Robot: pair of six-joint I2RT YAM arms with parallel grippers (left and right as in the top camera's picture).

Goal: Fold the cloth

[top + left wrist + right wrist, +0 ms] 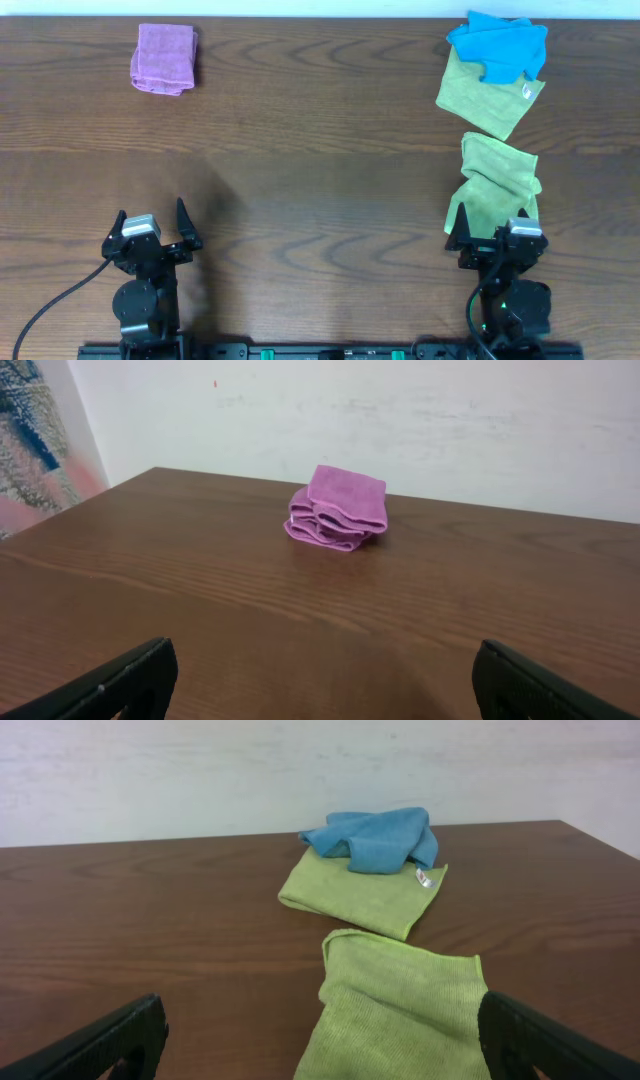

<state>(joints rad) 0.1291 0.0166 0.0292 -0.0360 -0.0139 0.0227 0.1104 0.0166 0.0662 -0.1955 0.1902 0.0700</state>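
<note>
The cloth [497, 180] is bright lime green and lies rumpled, partly folded over itself, on the right side of the table. Its near end lies below the fingers of my right gripper [497, 215], which is open and holds nothing. In the right wrist view the cloth [400, 1010] fills the space from the middle to the right finger of the right gripper [320, 1045]. No white tag shows on it. My left gripper [150, 212] is open and empty at the front left, far from the cloth; the left wrist view shows the left gripper [320, 685] over bare wood.
A duller yellow-green square cloth [485, 98] with a white tag lies behind the lime cloth, with a blue cloth [498, 45] bunched on its far edge. A folded purple cloth [163, 58] sits at the back left. The brown table [320, 180] lies between them.
</note>
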